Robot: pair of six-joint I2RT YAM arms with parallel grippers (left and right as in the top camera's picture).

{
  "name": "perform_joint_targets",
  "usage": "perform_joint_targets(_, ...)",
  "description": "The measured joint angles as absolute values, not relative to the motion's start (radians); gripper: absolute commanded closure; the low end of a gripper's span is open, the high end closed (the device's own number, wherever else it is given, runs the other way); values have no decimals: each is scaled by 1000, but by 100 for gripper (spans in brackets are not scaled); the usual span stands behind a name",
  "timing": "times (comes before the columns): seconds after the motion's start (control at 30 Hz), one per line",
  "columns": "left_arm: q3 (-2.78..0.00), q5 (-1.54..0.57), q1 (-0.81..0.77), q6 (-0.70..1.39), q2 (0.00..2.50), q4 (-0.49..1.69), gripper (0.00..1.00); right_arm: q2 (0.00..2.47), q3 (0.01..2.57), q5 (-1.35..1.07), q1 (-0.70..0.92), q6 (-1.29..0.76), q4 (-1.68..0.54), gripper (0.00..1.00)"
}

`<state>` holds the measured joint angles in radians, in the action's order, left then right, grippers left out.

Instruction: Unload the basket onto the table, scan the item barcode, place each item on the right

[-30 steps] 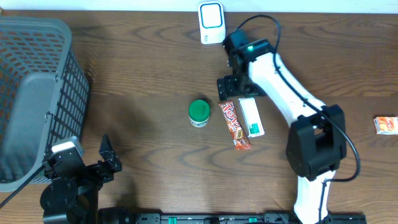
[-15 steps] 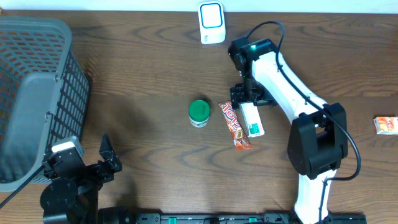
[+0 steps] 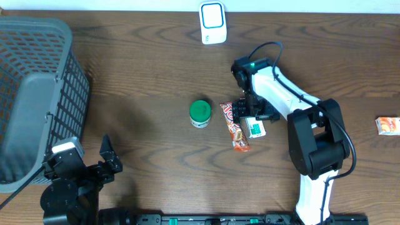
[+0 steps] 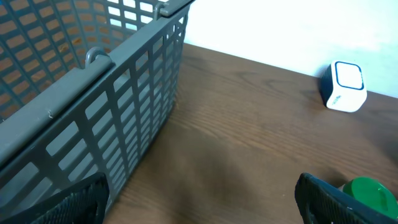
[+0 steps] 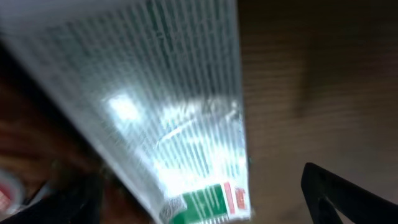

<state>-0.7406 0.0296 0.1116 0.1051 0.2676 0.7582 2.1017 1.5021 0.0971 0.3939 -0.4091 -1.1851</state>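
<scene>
A white box with a green end (image 3: 255, 129) lies flat beside a red candy bar (image 3: 237, 129) mid-table. My right gripper (image 3: 252, 113) hangs open directly over the box's far end. In the right wrist view the box (image 5: 174, 112) lies between the dark fingers (image 5: 348, 193), blurred and very close; I cannot tell whether they touch it. The white and blue scanner (image 3: 212, 23) stands at the back edge. My left gripper (image 3: 111, 157) rests open and empty at the front left; its view shows the scanner (image 4: 344, 86).
A round tub with a green lid (image 3: 200, 113) sits left of the candy bar and shows in the left wrist view (image 4: 370, 193). A grey mesh basket (image 3: 37, 100) fills the left side (image 4: 93, 81). A small orange packet (image 3: 388, 125) lies at the far right.
My right gripper has moved from beside the scanner toward the front and come down over the white box. The left arm has not moved, but the candy bar's front end has shifted slightly left.
</scene>
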Motion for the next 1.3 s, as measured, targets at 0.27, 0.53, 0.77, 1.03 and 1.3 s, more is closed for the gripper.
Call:
perform_joint_targets(0.27,-741,30,112,105,268,759,4,2064,1400,72,394,-371,-1017,45)
perform_joint_targets(0.53,-741,30,112,105,268,759,4,2047,1370,64,394,-363,-997,51)
perform_joint_targets(0.77,-741,30,112,105,268,759,4,2048,1370,22,379,-226,-998,50)
perform_joint_targets(1.03,-741,30,112,105,268,758,4,2046,1383,241,385,-56,-948,25)
perform_joint_targets(1.3,-741,29,112,105,268,759,4,2088,1473,345,385,-51,-1017,21)
